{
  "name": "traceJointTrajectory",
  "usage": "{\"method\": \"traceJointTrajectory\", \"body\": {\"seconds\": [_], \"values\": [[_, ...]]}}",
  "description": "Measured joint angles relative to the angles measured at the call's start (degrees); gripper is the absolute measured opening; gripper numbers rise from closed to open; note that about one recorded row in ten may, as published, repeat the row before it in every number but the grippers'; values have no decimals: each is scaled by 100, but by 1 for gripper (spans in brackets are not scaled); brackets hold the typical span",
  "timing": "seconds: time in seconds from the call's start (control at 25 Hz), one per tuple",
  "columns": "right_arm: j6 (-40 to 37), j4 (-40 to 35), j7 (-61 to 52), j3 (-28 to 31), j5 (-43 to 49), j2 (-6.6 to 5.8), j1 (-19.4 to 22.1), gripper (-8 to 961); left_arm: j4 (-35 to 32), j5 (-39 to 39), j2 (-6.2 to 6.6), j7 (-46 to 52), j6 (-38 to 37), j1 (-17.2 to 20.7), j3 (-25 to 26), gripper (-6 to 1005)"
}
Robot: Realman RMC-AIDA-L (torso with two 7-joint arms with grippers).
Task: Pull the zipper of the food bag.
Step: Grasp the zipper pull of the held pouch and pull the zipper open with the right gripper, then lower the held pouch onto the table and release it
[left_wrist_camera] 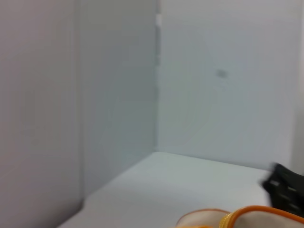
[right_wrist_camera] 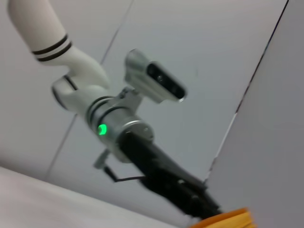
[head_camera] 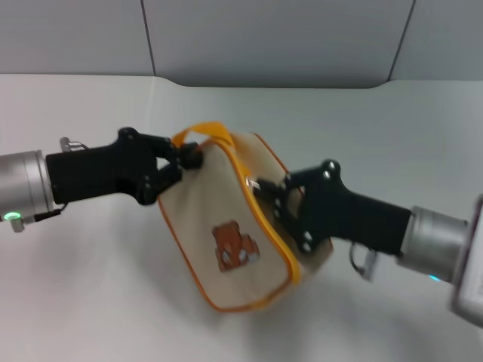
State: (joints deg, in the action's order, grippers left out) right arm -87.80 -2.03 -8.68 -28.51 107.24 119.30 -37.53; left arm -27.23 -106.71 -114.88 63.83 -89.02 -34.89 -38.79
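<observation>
Two grippers: both are working on the food bag [head_camera: 226, 226], one from each side.
Food bag: it is sitting on the white table [head_camera: 90, 302], tilted, with its long axis running from far-left to near-right and the bear print [head_camera: 234, 247] facing the camera.
Handle: the yellow-orange loop handle [head_camera: 204, 134] is arching over the bag's far-left end.
Left gripper [head_camera: 181, 162]: it is pinching closed on the bag's far-left corner by the handle.
Zipper [head_camera: 266, 219]: the orange tape is curving down the bag's right edge toward the near corner.
Right gripper [head_camera: 270, 192]: it is pressing at the silver slider [head_camera: 251, 183]; I cannot tell whether its fingers are clamped on it.
Left wrist view: the bag's orange rim [left_wrist_camera: 256, 213] and the right gripper are peeking in.
Right wrist view: the left arm [right_wrist_camera: 118, 128] is reaching toward an orange edge [right_wrist_camera: 230, 219].
</observation>
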Motion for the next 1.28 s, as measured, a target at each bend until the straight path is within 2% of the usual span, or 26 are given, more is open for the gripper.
{"method": "traceJointTrajectory", "body": {"seconds": [0.16, 0.28, 0.6, 0.88, 0.92, 1.12, 1.28], "values": [[-390, -1081, -1220, -538, 353, -2, 628, 2, 81, 5, 1, 1, 181, 16, 190, 81], [-582, -1448, -1596, -621, 367, -1, 945, 2, 116, 6, 1, 2, 250, 17, 194, 81], [-838, -1514, -1767, -83, 287, -7, 1118, 3, 158, 15, -106, 80, 239, 107, 267, 82], [-1576, -1516, -2592, 954, 283, -18, 1103, 140, 547, 228, -372, -159, 222, 518, 470, 83], [-1611, -1537, -2826, 1057, 282, -29, 1047, 160, 794, 262, -382, -368, 223, 545, 449, 83], [-1585, -1542, -2995, 1076, 282, -39, 934, 404, 1212, 314, -382, -757, 337, 622, 496, 84], [-1548, -1540, -3130, 1050, 284, -47, 891, 563, 1207, 416, -370, -835, 288, 712, 505, 125]]}}
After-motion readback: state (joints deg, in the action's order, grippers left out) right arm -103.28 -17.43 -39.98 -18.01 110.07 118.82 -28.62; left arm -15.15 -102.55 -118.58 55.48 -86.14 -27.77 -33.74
